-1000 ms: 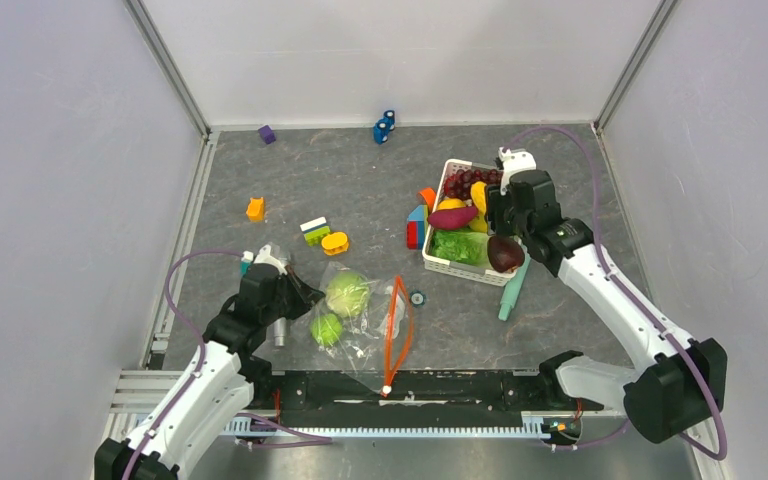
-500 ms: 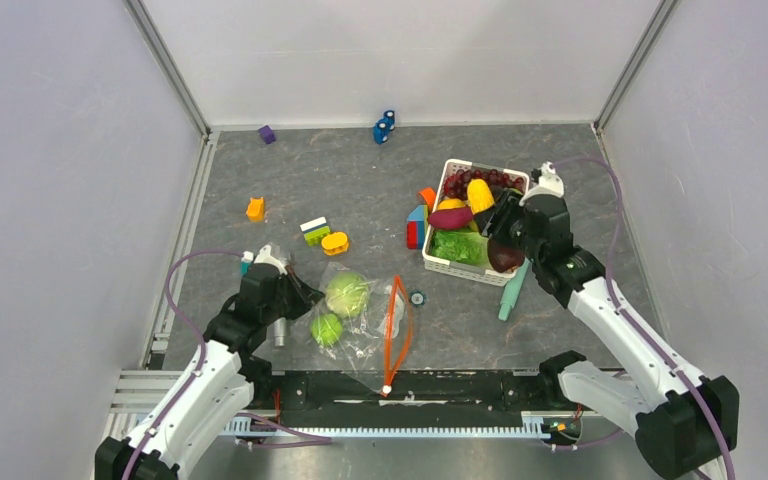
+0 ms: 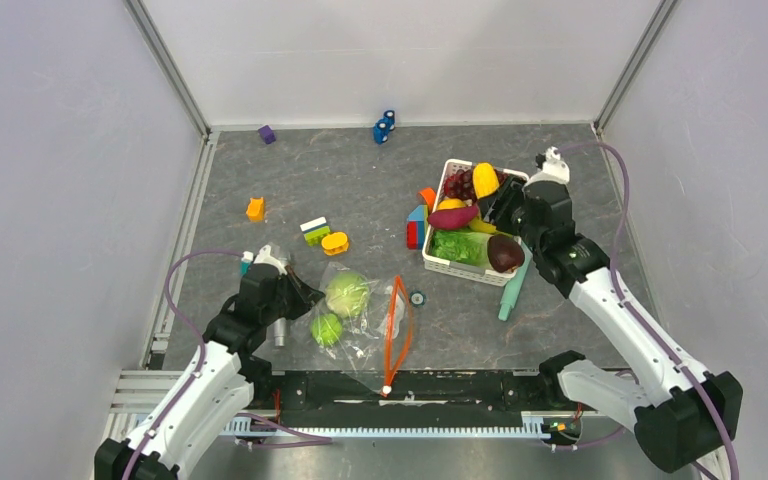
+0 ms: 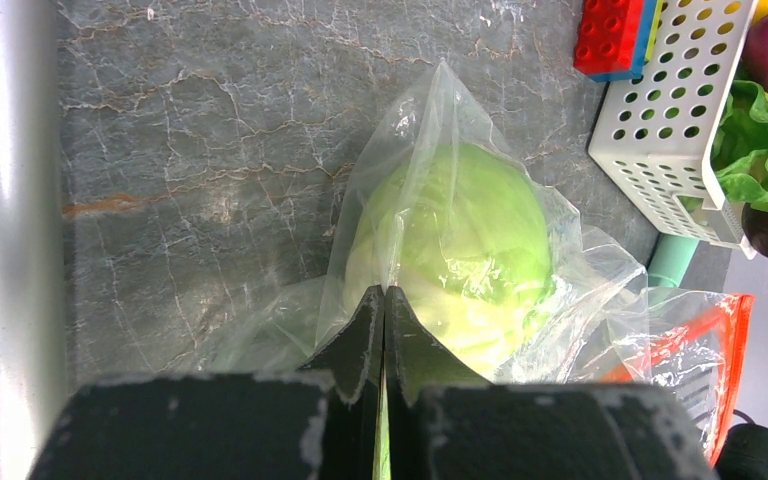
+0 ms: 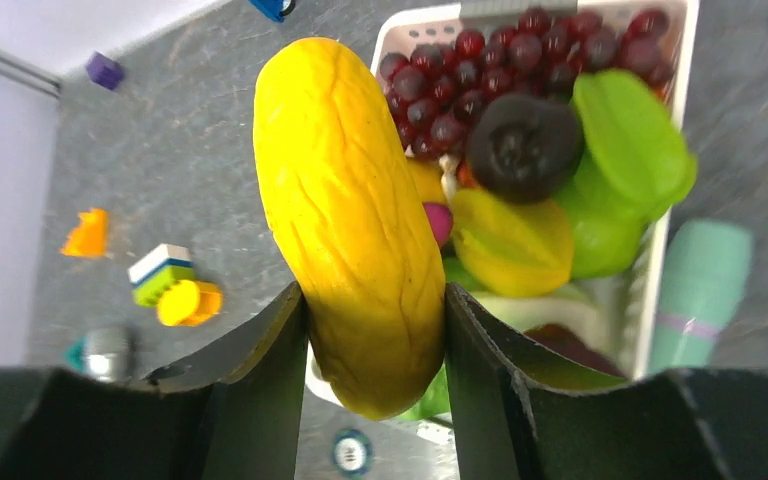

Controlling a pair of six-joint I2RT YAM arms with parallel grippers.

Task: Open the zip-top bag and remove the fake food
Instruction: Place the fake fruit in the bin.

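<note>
The clear zip-top bag (image 3: 365,320) lies on the table near the front, its red-orange zipper strip (image 3: 396,330) on the right side. Inside it are a pale green cabbage (image 3: 347,293) and a round green fruit (image 3: 326,328). My left gripper (image 3: 298,293) is shut on the bag's plastic (image 4: 410,190) just beside the cabbage (image 4: 460,250). My right gripper (image 3: 495,200) is shut on the yellow corn cob (image 5: 355,220) and holds it over the white basket (image 3: 441,262). The magenta sweet potato (image 3: 452,216) and dark eggplant (image 3: 505,252) lie in the basket.
The basket also holds dark red grapes (image 5: 480,70) and lettuce (image 3: 458,246). A teal cylinder (image 3: 511,290) lies beside it. Coloured blocks (image 3: 322,236) are scattered on the table, some against the basket (image 3: 416,228). A small round disc (image 3: 417,297) lies by the bag.
My right gripper has risen a little and turned, carrying the corn cob over the basket's far side. The left gripper and the bag have not moved.
</note>
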